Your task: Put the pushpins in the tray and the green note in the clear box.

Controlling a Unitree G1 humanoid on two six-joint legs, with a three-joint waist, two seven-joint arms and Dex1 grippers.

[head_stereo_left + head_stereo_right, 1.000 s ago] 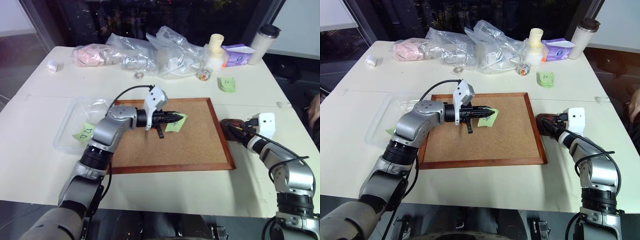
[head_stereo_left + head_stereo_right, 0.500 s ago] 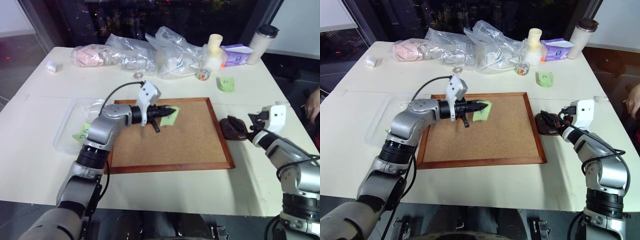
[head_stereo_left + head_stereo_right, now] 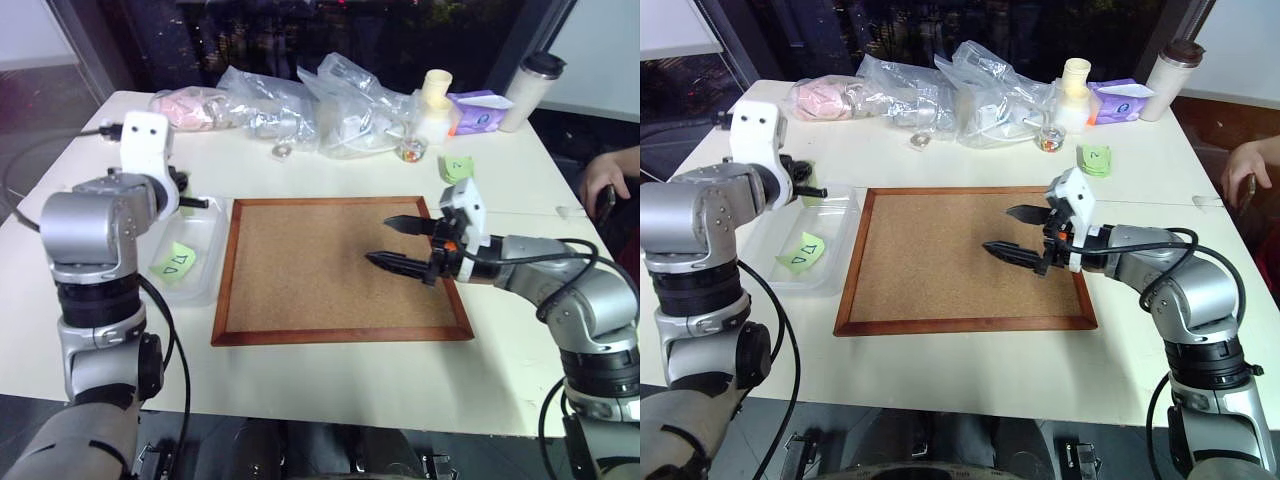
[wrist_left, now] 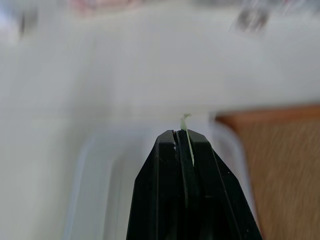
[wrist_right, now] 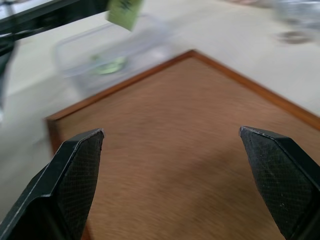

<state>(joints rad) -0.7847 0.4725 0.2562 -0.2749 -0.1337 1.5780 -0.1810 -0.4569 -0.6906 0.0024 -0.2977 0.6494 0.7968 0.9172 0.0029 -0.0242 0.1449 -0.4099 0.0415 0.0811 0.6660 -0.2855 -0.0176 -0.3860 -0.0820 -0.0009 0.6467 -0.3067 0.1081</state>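
Two grippers here. The left gripper [image 4: 182, 137] is pinched tight on the green note [image 5: 123, 11], holding it over the far end of the clear box [image 3: 200, 262]. One other green note, marked D7 [image 3: 175, 264], lies flat inside that box. The right gripper [image 3: 402, 243] hangs above the one corkboard [image 3: 300, 280], fingers spread wide, nothing in them.
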